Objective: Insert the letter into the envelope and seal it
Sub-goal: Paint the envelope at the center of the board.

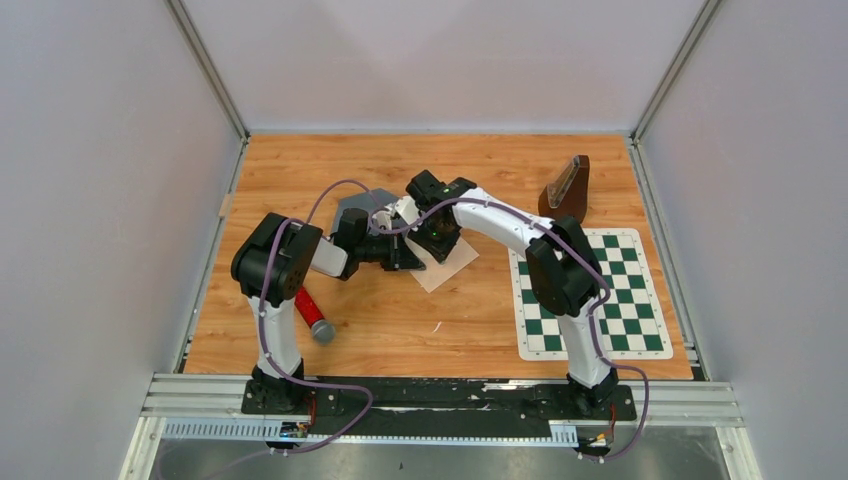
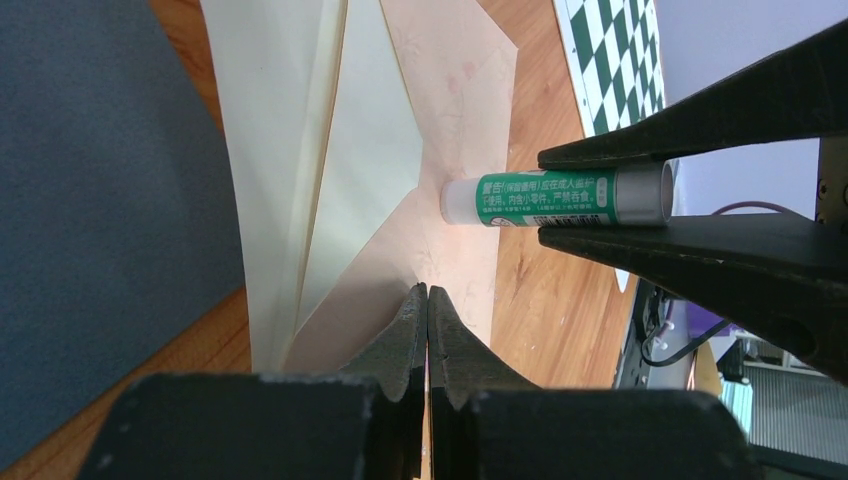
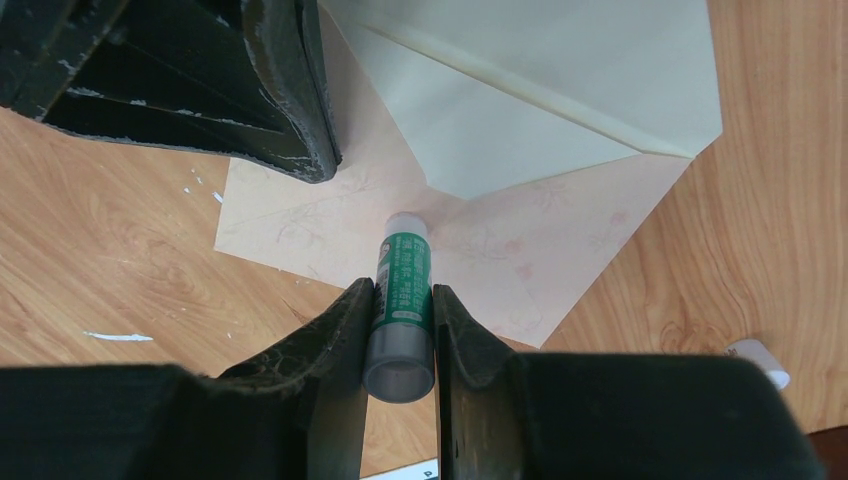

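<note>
The envelope lies flat mid-table, pale pink with its cream flap folded open. I cannot tell the letter apart from the cream layers. My right gripper is shut on a green glue stick. The stick's white tip touches the pink paper just below the flap's point. My left gripper is shut on the envelope's pink edge; its fingers show beside the glue stick.
A dark grey sheet lies under the envelope's far-left side. A red cylinder with a grey end lies near the left arm's base. A chessboard mat and a brown wooden stand are on the right. A small white cap lies nearby.
</note>
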Action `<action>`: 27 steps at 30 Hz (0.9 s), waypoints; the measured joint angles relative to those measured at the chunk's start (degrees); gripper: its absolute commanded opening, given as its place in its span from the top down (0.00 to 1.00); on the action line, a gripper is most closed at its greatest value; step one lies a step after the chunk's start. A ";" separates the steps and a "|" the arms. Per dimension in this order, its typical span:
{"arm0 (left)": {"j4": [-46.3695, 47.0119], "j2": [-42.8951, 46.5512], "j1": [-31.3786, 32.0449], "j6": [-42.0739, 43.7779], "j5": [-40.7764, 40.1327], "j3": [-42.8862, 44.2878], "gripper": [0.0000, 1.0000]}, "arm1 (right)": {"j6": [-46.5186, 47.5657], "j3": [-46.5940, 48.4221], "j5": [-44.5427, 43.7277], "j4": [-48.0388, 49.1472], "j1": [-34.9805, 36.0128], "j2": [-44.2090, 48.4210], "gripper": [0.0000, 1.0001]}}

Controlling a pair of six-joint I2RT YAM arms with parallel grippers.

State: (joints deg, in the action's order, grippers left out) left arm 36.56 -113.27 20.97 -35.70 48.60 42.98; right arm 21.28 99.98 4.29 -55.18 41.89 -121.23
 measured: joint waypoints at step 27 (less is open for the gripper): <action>-1.44 -0.22 0.00 0.02 0.44 0.70 1.00 | 3.23 -4.94 -2.54 1.88 1.97 3.15 1.00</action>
State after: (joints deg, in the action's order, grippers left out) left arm 35.11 -113.49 20.97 -35.68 49.04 43.68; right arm 24.51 95.04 1.76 -53.30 43.86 -118.08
